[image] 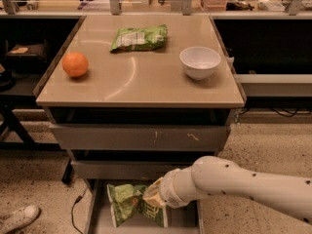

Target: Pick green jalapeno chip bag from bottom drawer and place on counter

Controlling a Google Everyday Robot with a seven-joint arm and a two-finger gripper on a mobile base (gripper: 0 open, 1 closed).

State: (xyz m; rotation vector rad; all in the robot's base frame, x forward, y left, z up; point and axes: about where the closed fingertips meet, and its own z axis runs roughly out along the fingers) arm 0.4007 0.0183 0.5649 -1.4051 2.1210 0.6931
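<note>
The green jalapeno chip bag [127, 201] is crumpled and lifted over the open bottom drawer [181, 221], at the bottom centre of the camera view. My gripper [152, 197], at the end of the white arm coming in from the right, is shut on the bag's upper middle and holds it just under the middle drawer front. The beige counter [141, 84] tops the cabinet above. The part of the bag behind my wrist is hidden.
On the counter lie a paler green bag [139, 38] at the back, an orange [75, 64] at the left and a white bowl [200, 62] at the right. Two closed grey drawer fronts [141, 138] sit above the gripper. A shoe [17, 217] and a cable [75, 206] lie on the floor at the left.
</note>
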